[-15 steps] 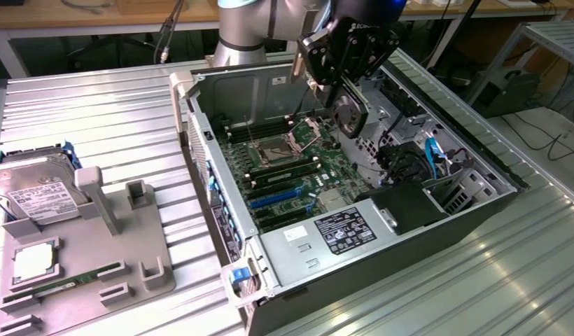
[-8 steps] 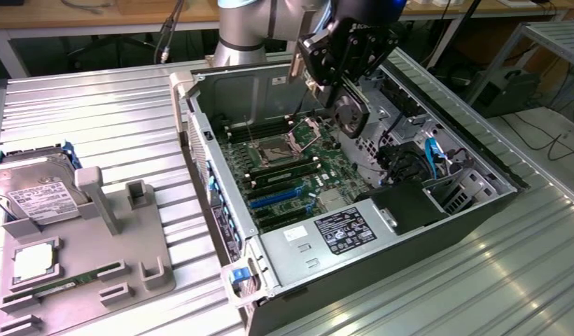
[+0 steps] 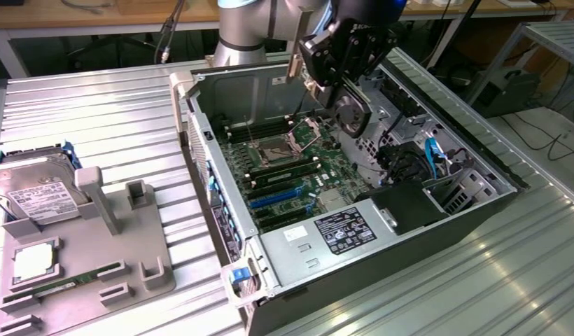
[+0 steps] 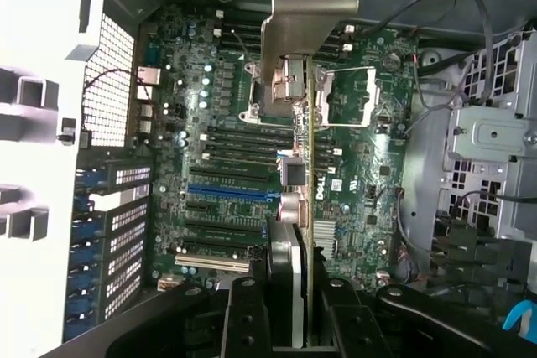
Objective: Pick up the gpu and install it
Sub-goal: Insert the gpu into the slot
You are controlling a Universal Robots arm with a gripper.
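My gripper hangs over the open computer case, shut on the gpu. The card stands on edge in the air above the motherboard, near the processor socket. Its round fan faces the exterior view's front left, and its silver bracket points toward the case's rear wall. In the wrist view the gpu shows edge-on as a thin green strip between the two black fingers, with the bracket at its far end. Below and beside it lie the black and blue expansion slots.
A grey fixture on the exterior view's left holds a hard drive and a memory stick. Inside the case are a silver-grey power supply, drive cages and loose cables. The slatted metal table surrounds the case.
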